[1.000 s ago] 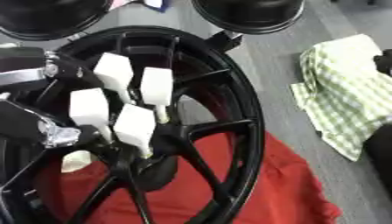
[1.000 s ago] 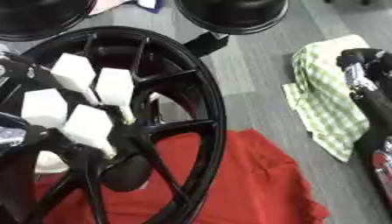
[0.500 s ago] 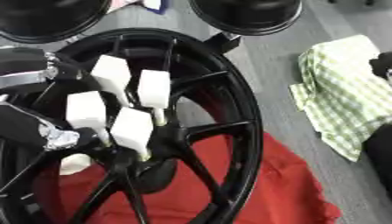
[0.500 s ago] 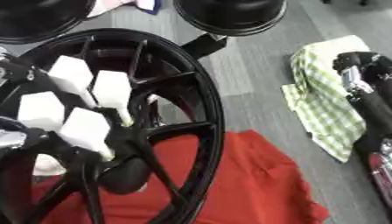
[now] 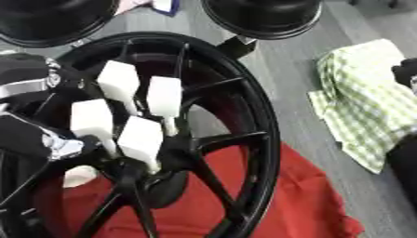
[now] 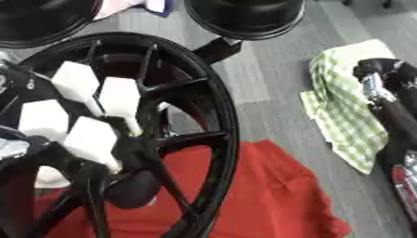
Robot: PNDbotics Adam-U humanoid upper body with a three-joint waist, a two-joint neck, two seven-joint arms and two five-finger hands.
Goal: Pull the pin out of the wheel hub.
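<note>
Black wheel hub [image 5: 244, 139] flat on red cloth [image 5: 277, 200] on grey floor, left hand [image 5: 122, 116] reaching over spokes with black and silver fingers [image 5: 140, 137] near centre, white block-headed pins plainly visible there, right hand's [image 6: 391, 107] fingers unclear; risk of fingers snagging on spokes, tipping hub.

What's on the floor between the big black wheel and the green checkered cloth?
Red cloth and bare grey floor lie between the wheel hub's rim and the green checkered cloth; the right eye view shows it best.
</note>
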